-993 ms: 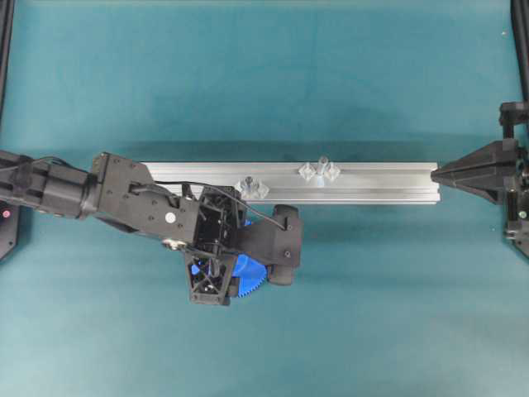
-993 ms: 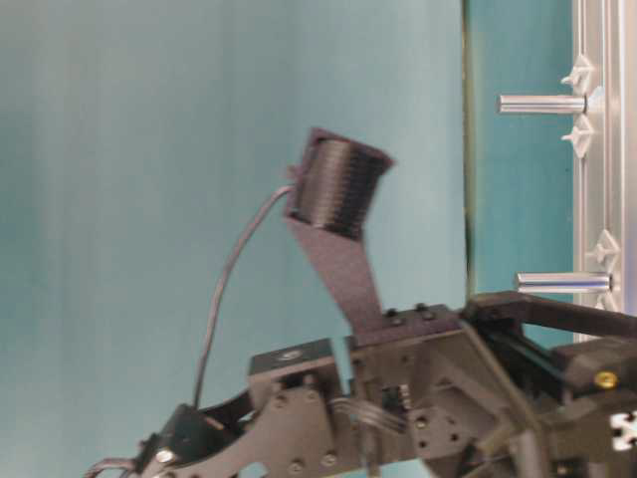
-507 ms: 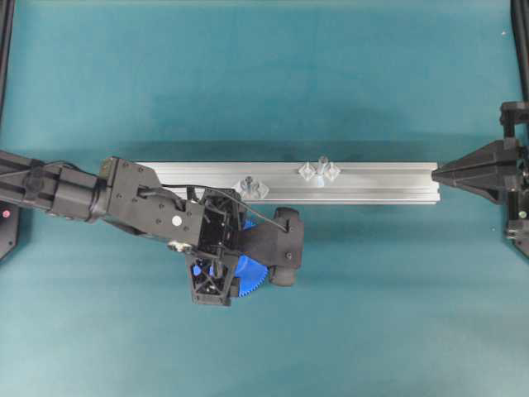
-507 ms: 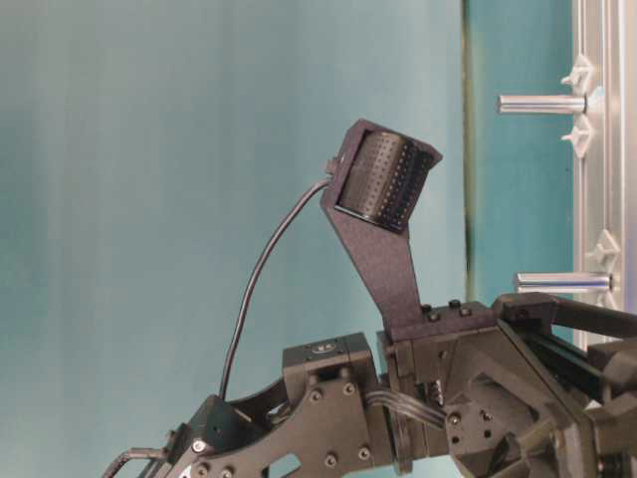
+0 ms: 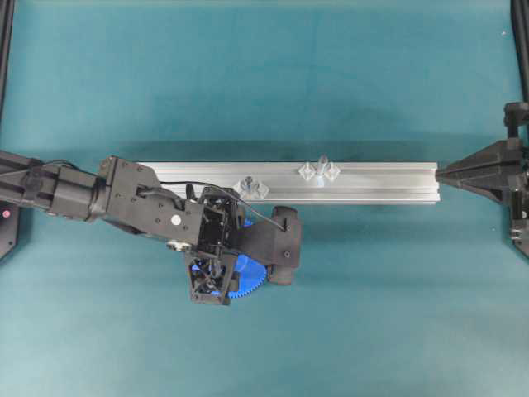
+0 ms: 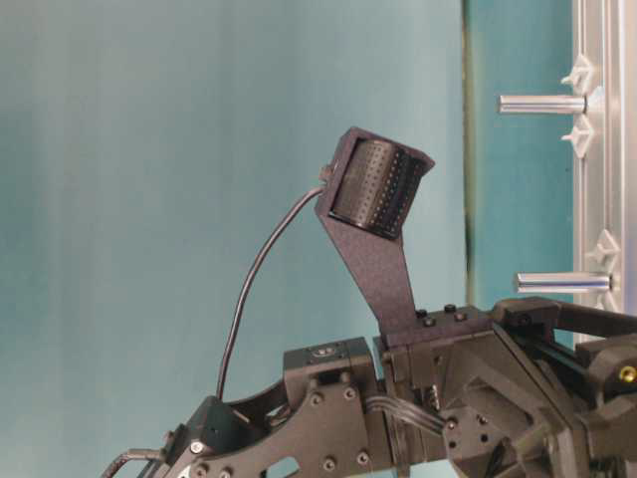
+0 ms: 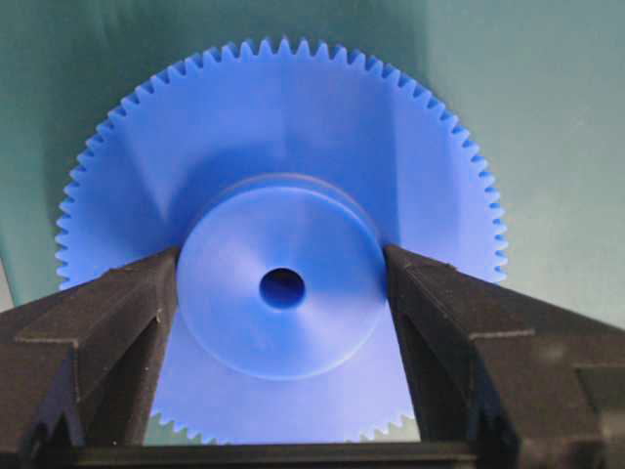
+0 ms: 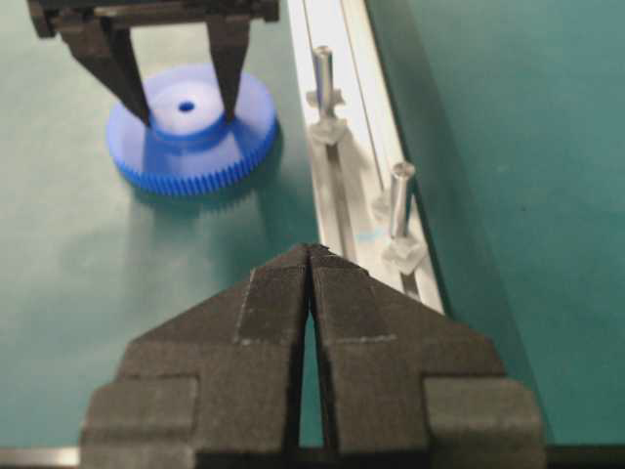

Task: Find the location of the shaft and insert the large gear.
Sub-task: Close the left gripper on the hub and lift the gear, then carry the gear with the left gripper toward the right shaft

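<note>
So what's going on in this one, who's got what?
The left tool is down over the large gear, which lies flat on the green mat, one finger on each side of the raised hub; they look to be at the hub's sides, though I can't confirm a firm grip. The gear has not been lifted. Two metal pegs stand on the aluminium rail nearby. The right tool is shut and empty, parked at the rail's end.

You have the large gear (image 8: 190,127) flat on the worktop (image 5: 372,289), just beside the rail (image 5: 380,182), which carries the shaft (image 5: 320,169) and a second peg (image 5: 250,187) to its left
</note>
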